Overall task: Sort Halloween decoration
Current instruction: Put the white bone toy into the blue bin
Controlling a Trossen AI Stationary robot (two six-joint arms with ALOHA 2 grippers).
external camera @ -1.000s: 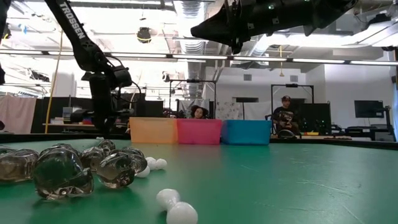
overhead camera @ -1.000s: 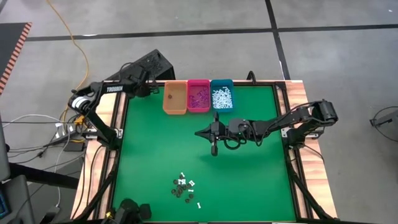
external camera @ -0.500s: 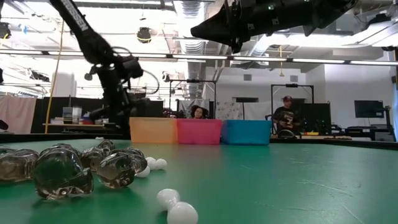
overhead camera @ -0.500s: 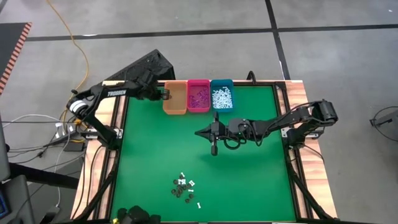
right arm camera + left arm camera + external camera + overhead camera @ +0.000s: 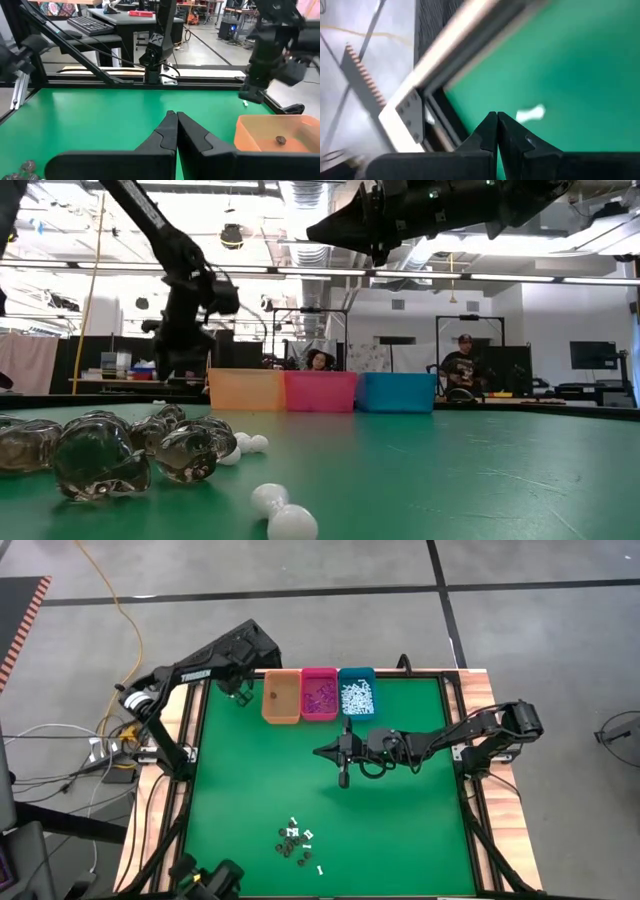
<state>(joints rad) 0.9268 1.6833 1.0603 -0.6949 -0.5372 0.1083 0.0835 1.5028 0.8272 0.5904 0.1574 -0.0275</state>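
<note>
Even, bright light falls from overhead, where ceiling lamps [image 5: 300, 205] glare white in the low view, and on the green table [image 5: 400, 830] shadows are soft and faint. The left wrist view is streaked with motion blur, the table's frame [image 5: 465, 45] smeared into bands and a white piece [image 5: 531, 113] on the mat fuzzy. In the low view the clear pieces [image 5: 95, 455] and white sticks [image 5: 282, 513] nearest the lens are large and out of focus with small highlights, while the right wrist view is fairly sharp apart from the blurred left arm [image 5: 272, 45].
</note>
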